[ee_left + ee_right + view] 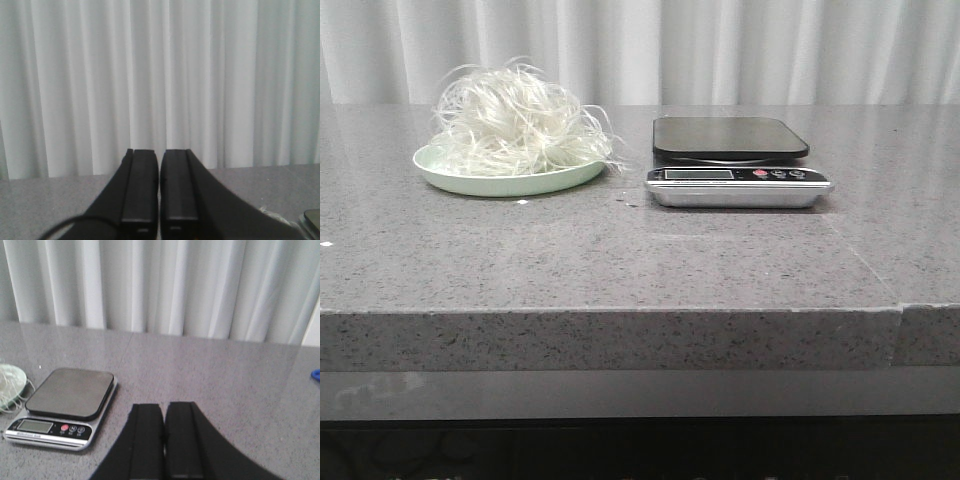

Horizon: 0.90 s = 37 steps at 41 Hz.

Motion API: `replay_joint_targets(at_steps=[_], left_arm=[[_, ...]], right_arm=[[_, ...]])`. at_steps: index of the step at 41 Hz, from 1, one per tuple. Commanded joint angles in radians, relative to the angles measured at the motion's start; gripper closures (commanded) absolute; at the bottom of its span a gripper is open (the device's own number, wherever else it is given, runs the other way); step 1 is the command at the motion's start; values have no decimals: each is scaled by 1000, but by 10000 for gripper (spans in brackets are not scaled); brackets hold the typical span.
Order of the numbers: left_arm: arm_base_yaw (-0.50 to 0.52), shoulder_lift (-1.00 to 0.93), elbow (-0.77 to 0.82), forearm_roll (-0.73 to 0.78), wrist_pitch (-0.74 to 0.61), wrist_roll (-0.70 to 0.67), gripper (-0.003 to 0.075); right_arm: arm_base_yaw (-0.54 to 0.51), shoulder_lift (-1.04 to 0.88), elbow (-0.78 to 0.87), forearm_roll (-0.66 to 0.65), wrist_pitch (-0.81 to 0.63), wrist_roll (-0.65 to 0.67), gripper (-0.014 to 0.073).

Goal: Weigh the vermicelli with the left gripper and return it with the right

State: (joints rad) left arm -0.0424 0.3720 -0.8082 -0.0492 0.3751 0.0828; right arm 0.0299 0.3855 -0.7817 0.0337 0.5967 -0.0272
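The vermicelli (pixel 515 125) is a fluffy whitish nest heaped on a pale green plate (pixel 455 178) at the back left of the grey counter. To its right stands a kitchen scale (pixel 732 137) with a black platform and nothing on it. Neither arm shows in the front view. My left gripper (pixel 160 152) is shut and empty, pointing at the white curtain above the counter. My right gripper (pixel 165 407) is also shut and empty, hovering over bare counter to the right of the scale (pixel 70 392). A sliver of the plate (pixel 11 377) and loose strands show to the left of the scale.
A white curtain (pixel 720 50) hangs behind the counter. The counter's front edge (pixel 620 312) runs across the front view, with a seam at its right. A small blue object (pixel 315 374) lies at the far right of the right wrist view.
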Motion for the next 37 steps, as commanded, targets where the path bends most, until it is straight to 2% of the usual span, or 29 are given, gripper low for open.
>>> replay_joint_targets(at_steps=[1,17,30,34,37], left_arm=[[1,67,-41,-10,-33,-10,578],[1,210,-37,-13,166,-10,578],[1,278,-37,-59,184,-10,578],[1,288,-37,-59,196,-10,570],[1,299,-37,-59,196,-10,535]], right_arm=[[-4,73,-46,-10,-21,-6,435],[-4,229,-44,-10,8,-6,435],[-4,296,-42,-10,68,-6,432],[-4,296,-42,-10,68,-6,368],[-4,296,-42,-10,68,-6,258]])
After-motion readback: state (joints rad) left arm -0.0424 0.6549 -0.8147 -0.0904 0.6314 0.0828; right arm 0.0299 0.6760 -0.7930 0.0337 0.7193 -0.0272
